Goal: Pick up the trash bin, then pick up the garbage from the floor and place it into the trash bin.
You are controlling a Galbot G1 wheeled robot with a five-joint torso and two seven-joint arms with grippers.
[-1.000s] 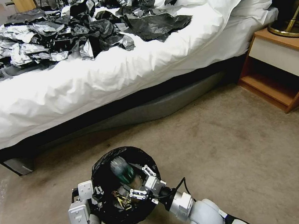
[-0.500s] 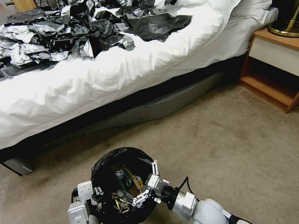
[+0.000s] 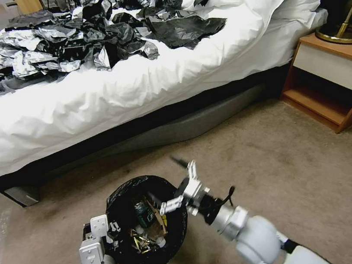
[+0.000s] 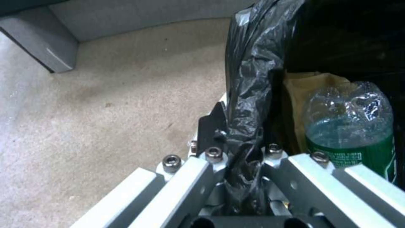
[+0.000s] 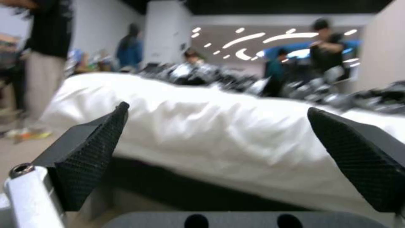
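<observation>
The trash bin (image 3: pixel 135 260), lined with a glossy black bag, hangs low in front of me. My left gripper (image 3: pixel 112 236) is shut on its near-left rim, and the left wrist view shows the liner (image 4: pixel 249 95) pinched in my left gripper (image 4: pixel 242 155). Inside lies garbage: a green-labelled clear bottle (image 3: pixel 142 213) (image 4: pixel 350 126), a brown paper bag (image 3: pixel 158 227) (image 4: pixel 297 91) and yellow wrappers (image 3: pixel 138 242). My right gripper (image 3: pixel 174 184) (image 5: pixel 219 142) is open and holds nothing, raised above the bin's right rim and pointing toward the bed.
A white bed (image 3: pixel 93 104) strewn with black-and-silver foil sheets (image 3: pixel 63 47) runs across the back, its dark base (image 3: pixel 175 127) close behind the bin. A wooden nightstand (image 3: pixel 334 79) with a lamp base (image 3: pixel 341 32) stands at the right. Beige carpet (image 3: pixel 286 169) lies open to the right.
The green-labelled bottle dropped from between the right fingers into the bin and settled. The right gripper, still open, then lifted out of the bin and swung up toward the bed.
</observation>
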